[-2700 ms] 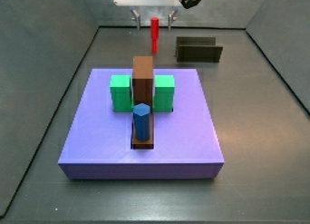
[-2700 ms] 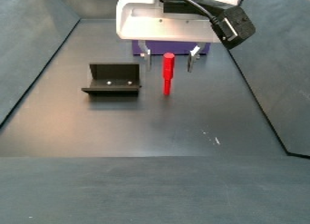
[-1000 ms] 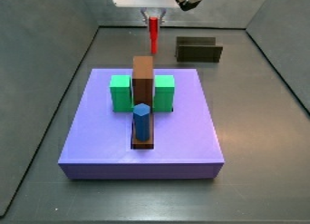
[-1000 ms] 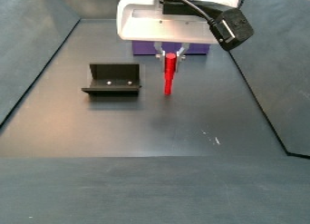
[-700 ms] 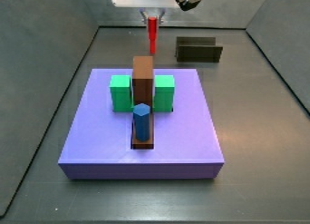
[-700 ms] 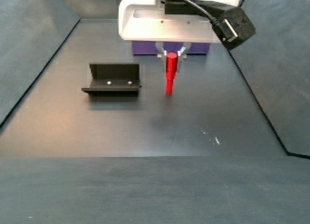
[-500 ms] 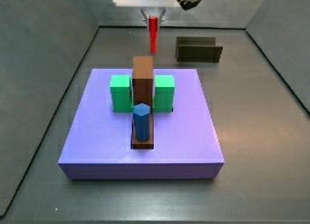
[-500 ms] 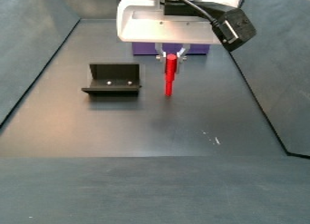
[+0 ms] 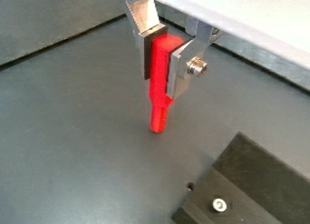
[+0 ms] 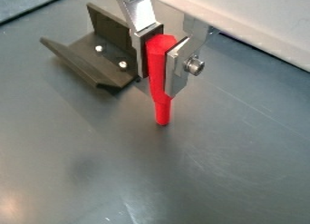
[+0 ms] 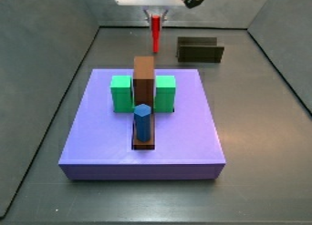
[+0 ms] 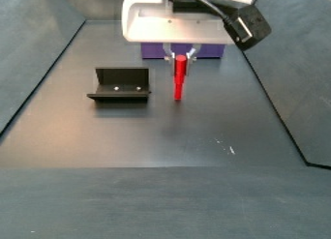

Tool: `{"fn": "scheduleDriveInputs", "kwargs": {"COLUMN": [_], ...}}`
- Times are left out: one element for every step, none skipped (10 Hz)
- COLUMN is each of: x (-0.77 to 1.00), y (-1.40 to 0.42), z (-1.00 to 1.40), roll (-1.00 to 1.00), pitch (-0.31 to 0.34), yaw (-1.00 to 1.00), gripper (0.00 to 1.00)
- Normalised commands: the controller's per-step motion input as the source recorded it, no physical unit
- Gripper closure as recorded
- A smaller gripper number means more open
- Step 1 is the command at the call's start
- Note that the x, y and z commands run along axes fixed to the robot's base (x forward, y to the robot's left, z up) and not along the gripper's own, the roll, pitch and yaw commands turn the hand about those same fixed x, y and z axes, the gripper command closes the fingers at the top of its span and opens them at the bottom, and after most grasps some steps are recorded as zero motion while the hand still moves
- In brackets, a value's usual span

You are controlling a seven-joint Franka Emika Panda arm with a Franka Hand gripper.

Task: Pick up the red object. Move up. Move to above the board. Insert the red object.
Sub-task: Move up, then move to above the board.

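Since 2.7 s ago the hand [image 9: 168,48] has closed on the red object, which still stands on the surface. Hand points straight down, fingers [image 10: 186,60] clamped on the stick's upper end; stick stands upright. It sits behind the board [image 11: 146,138], beside the fixture [image 12: 120,84], apart. Bare surface all round below.
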Motion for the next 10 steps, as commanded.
{"fn": "scheduleDriveInputs", "kwargs": {"x": [0.08, 0.03, 0.03, 0.0, -0.02, -0.06, 0.0, 0.05, 0.02, 0.01], "y": [0.01, 0.01, 0.0, 0.0, 0.0, 0.0, 0.0, 0.0, 0.0, -0.01], "z": [0.88, 0.57, 0.25, 1.4, 1.4, 1.4, 1.4, 1.4, 0.64, 0.22], "roll": [0.01, 0.03, 0.04, 0.0, -0.01, 0.01, 0.03, 0.02, 0.01, 0.01], "pitch": [-0.029, 0.026, 0.025, 0.0, 0.015, 0.038, 0.015, 0.051, 0.084, 0.075], "yaw": [-0.06, -0.06, -0.03, 0.0, 0.01, 0.01, 0.01, 0.01, 0.0, 0.0], "gripper": [1.0, 1.0, 1.0, 1.0, 1.0, 1.0, 1.0, 1.0, 1.0, 1.0]}}
